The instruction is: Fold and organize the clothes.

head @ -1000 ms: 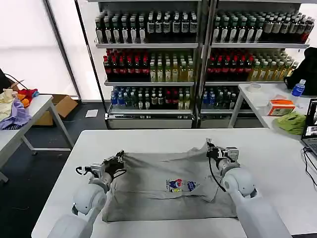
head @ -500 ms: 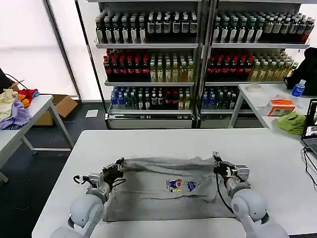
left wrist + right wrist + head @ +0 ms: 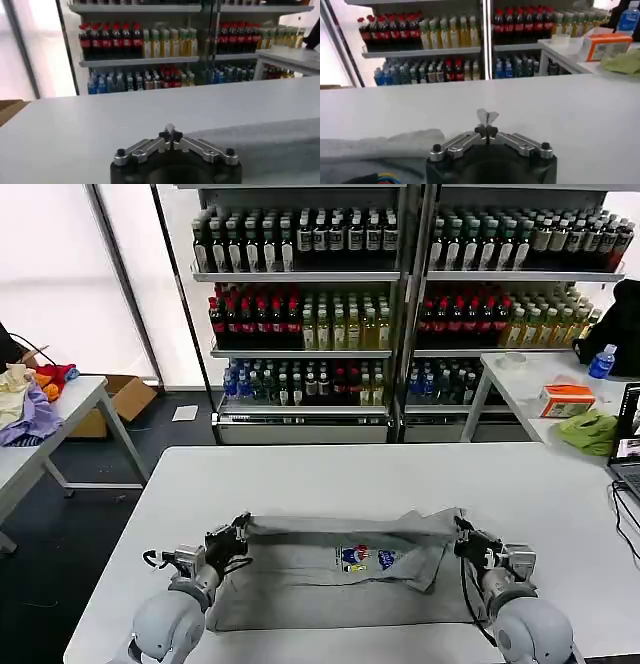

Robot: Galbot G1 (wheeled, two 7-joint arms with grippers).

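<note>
Grey T-shirt lies half-folded on the table; your left gripper and right gripper each pinch a far corner. Pull unevenly and your fold probably skews, or a corner slips.

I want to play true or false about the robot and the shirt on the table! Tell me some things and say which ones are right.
1. Both robot arms are gripping the grey T-shirt. True: the left gripper and the right gripper each pinch an end of its folded edge, jaws shut.
2. The T-shirt is hanging in the air off the table. False: its lower part lies flat on the white table.
3. The T-shirt has a small colourful print showing. True.
4. The shelves behind the table are full of books. False: the shelves hold rows of bottles.
5. A green cloth lies on the side table to the robot's right. True.
</note>
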